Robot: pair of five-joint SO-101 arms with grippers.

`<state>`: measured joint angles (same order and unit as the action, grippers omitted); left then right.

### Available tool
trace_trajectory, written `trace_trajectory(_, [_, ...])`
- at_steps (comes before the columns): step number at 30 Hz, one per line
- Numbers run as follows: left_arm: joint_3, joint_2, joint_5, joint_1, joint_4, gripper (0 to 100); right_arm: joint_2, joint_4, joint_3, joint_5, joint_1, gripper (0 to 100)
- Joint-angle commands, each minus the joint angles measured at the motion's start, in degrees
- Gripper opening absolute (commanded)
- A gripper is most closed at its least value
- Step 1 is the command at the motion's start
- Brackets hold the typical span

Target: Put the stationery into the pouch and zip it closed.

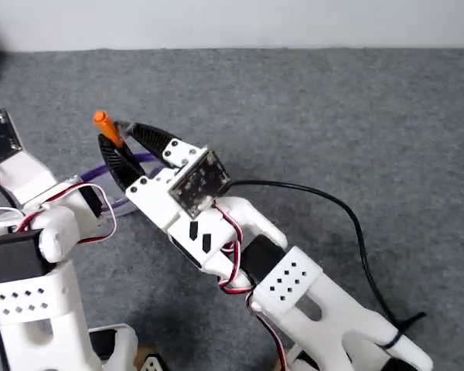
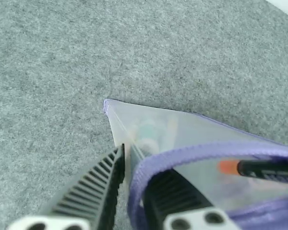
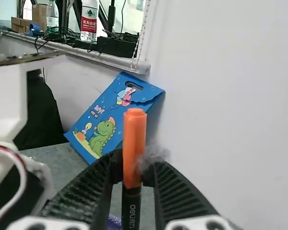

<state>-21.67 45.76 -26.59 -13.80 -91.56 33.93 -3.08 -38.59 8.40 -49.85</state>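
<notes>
Pen (image 3: 134, 134) upright, clamped in right end effector (image 3: 133, 162); left end effector (image 2: 134, 163) pinching pouch (image 2: 197, 134) rim.

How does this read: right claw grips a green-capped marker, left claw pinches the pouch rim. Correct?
Not quite. The cap is orange, not green, as the right wrist view shows. The right claw grips an orange-capped marker, and the left claw pinches the pouch rim.
</notes>
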Motion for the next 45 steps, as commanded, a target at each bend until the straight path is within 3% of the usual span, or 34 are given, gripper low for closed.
trace_trajectory(1, [0.92,0.26,-0.79,0.09,1.76,1,2.07,3.56,0.7,4.75,-1.71,1.3])
trace_trajectory(4, [0.92,0.09,-0.79,0.09,1.76,1,2.07,12.35,2.2,6.15,-2.33,4.8])
trace_trajectory(9, [0.92,0.0,-0.79,0.09,1.85,1,2.07,20.62,5.45,4.75,-2.15,22.4])
trace_trajectory(18, [0.92,0.26,-0.79,0.09,2.37,1,2.07,31.87,16.0,0.26,1.8,23.0])
trace_trajectory(25, [1.01,0.35,-0.79,0.44,1.67,1,5.76,53.23,21.8,-3.96,11.21,23.0])
trace_trajectory(31, [1.01,0.35,-0.7,5.63,0.35,1,11.65,71.43,21.27,-4.48,11.74,23.0])
trace_trajectory(38, [0.92,-0.09,-0.7,5.98,1.76,1,12.7,71.43,13.98,-9.14,11.03,23.0])
trace_trajectory(45, [0.92,0.0,-0.7,5.89,1.67,1,9.8,51.91,1.58,-9.23,10.24,23.0])
